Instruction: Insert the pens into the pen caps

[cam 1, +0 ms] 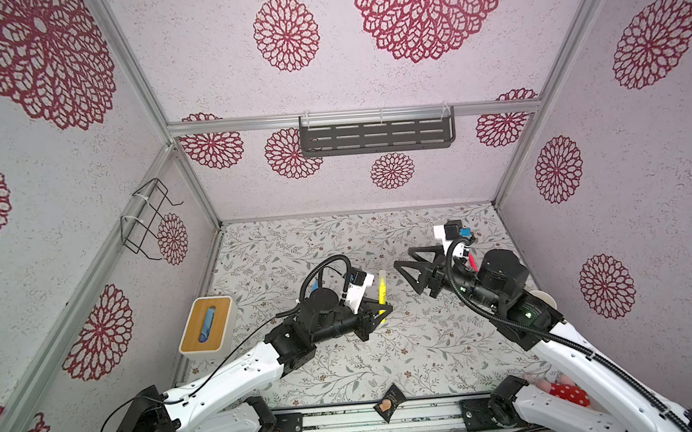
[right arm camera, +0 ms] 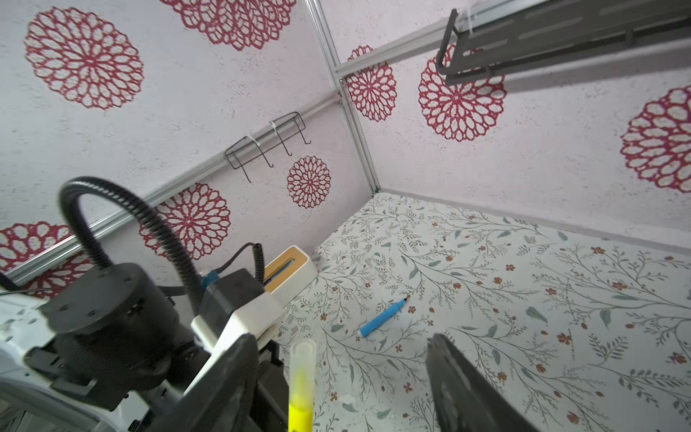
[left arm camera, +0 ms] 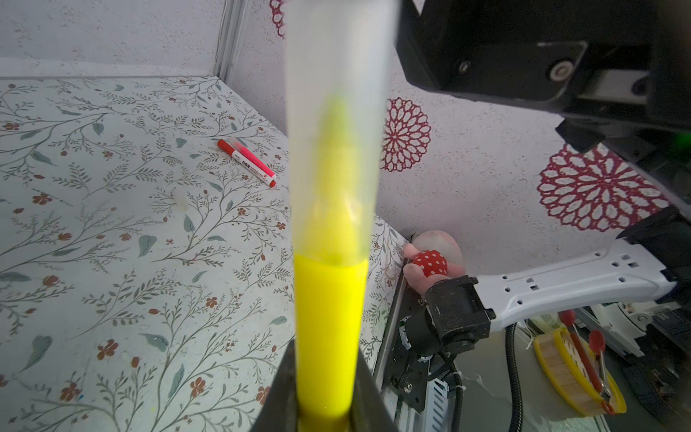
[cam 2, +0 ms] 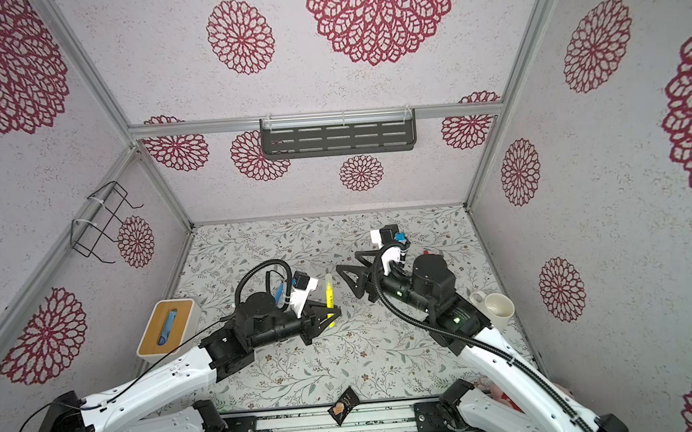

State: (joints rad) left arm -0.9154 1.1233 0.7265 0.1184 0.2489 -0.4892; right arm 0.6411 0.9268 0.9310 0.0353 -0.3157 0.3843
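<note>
My left gripper is shut on the lower barrel of a yellow pen. The pen points away from the gripper and a clear pen cap covers its tip. My right gripper is open; its fingers stand wide just short of the capped end without touching it. A blue pen lies uncapped on the table behind the left arm, its dark tip bare. A red pen and a pink pen lie side by side near the right wall.
A wood-topped white box stands by the left wall and a white mug by the right arm. A dark packet lies on the front edge, a dotted plush toy at front right. A dark shelf hangs on the back wall.
</note>
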